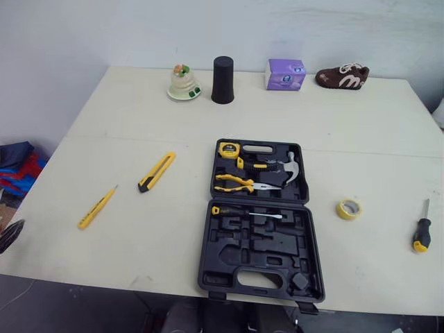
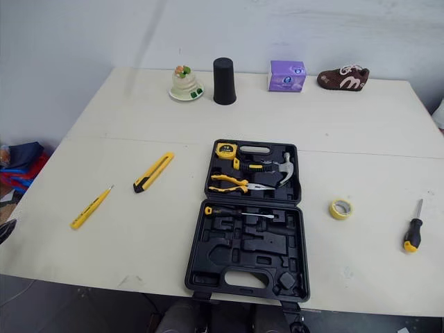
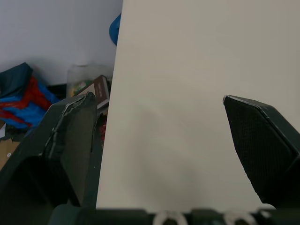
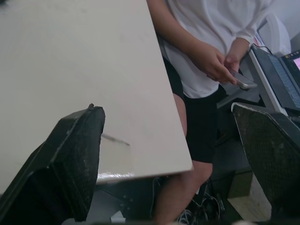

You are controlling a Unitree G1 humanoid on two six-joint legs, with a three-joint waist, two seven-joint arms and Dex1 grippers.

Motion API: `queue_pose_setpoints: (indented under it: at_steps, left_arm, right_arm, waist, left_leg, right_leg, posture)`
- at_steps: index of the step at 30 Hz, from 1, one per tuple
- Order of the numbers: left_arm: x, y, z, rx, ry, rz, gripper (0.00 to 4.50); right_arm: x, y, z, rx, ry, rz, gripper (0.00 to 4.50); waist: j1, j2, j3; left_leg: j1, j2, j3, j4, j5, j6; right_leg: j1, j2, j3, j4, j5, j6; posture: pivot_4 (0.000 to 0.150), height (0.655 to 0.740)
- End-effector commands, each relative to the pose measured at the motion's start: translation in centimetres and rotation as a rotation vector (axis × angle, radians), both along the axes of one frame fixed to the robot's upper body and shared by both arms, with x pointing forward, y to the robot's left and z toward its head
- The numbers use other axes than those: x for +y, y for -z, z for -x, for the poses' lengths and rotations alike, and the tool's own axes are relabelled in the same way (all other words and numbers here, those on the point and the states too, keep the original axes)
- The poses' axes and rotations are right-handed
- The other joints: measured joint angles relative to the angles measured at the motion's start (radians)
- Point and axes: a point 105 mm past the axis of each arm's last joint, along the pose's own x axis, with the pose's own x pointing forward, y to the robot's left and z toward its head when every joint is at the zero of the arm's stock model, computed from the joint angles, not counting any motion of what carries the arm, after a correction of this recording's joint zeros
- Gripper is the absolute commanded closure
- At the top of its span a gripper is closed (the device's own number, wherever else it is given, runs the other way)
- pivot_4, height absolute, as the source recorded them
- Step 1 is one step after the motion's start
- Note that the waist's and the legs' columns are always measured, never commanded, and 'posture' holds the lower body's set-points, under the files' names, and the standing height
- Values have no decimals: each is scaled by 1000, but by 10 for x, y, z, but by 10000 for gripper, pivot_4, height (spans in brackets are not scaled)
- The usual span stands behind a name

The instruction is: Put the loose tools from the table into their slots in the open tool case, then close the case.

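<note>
— Nearest me, by the near edge of the one table (image 1: 139,111), lies one open tool case (image 1: 258,253), black, some tools already seated.
— Loose tools?
— Four: one utility knife (image 1: 157,171) and one slim yellow tool (image 1: 96,207) to its left, one screwdriver (image 1: 422,229) and one tape roll (image 1: 349,209) to its right.
— Your fingers?
— Both pairs spread wide, empty; left gripper (image 3: 157,98) and right gripper (image 4: 165,108) each hang over a table edge.
— Anything unclear?
— What the slim tool is. One person (image 4: 201,28) beyond my right gripper is cut off at the chest.
</note>
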Motion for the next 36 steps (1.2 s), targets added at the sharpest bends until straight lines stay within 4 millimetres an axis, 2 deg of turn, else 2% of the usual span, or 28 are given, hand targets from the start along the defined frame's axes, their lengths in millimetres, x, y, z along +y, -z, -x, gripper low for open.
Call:
queue_pose_setpoints:
  at_steps: [1,8,14,17,19,20,22,26,28,31,36]
  left_arm:
    - [2,-3,4,-37,-11,-37,358]
    - [-35,-13,-29,-98,164,-34,358]
    - [-95,-41,-65,-207,401,-28,358]
    - [-140,-61,-81,-258,552,-4,358]
    - [-169,-69,-86,-270,662,6,358]
    - [-196,-70,-86,-242,778,41,358]
    - [-232,-69,-78,-178,940,88,358]
    - [-292,-76,-59,-129,1191,159,358]
    - [-314,-77,-48,-87,1292,183,358]
    - [-335,-73,-34,-17,1398,194,358]
    - [-349,-78,-29,-41,1440,213,358]
  right_arm:
    - [-6,-6,19,-34,63,25,0]
    - [6,-8,-6,-67,-42,-3,0]
    - [38,-19,-51,-135,-200,-83,0]
    - [57,-13,-72,-99,-204,-220,0]
    - [79,-16,-91,-126,-269,-355,0]
    - [93,-19,-108,-134,-291,-438,0]
    - [107,-22,-128,-115,-296,-513,0]
    - [117,-28,-161,-93,-244,-637,0]
    - [116,-28,-171,-62,-191,-669,0]
    - [109,-22,-180,-1,-99,-680,0]
    - [100,-9,-185,68,-8,-670,0]
  waist:
    - [-2,0,0]
    - [-6,-1,-1]
    - [-19,1,-1]
    - [-22,1,-1]
    - [-22,1,-1]
    - [-25,1,-1]
    - [-30,1,-1]
    - [-26,0,0]
    - [-22,-1,1]
    - [-15,-1,1]
    - [1,-1,1]
  left_leg:
    - [0,0,0,-1,0,0]
    - [0,0,0,-1,1,-1]
    - [-1,0,0,-1,2,-2]
    - [-1,0,0,-2,3,-2]
    - [-2,0,1,-1,3,-2]
    - [-2,0,1,-1,4,-1]
    - [-1,0,1,0,4,-1]
    - [-1,-1,3,0,7,0]
    - [-2,-1,3,-1,10,1]
    - [-2,-1,2,-1,12,3]
    - [-5,0,2,1,14,-2]
  right_leg:
    - [1,0,0,0,0,0]
    - [2,0,0,1,1,1]
    - [1,0,1,2,1,1]
    - [1,0,0,3,1,1]
    - [1,0,0,4,1,1]
    - [1,0,0,4,1,2]
    - [1,0,2,5,1,2]
    - [0,1,4,6,2,4]
    - [0,2,4,6,2,4]
    - [-1,5,4,6,2,4]
    - [-2,11,5,4,2,4]
  posture:
    - [1500,7400]
    - [1500,7400]
    - [1500,7400]
    - [1500,7400]
    - [1500,7400]
    - [1500,7400]
    - [1500,7400]
    - [1500,7400]
    - [1500,7400]
    - [1500,7400]
    - [1500,7400]
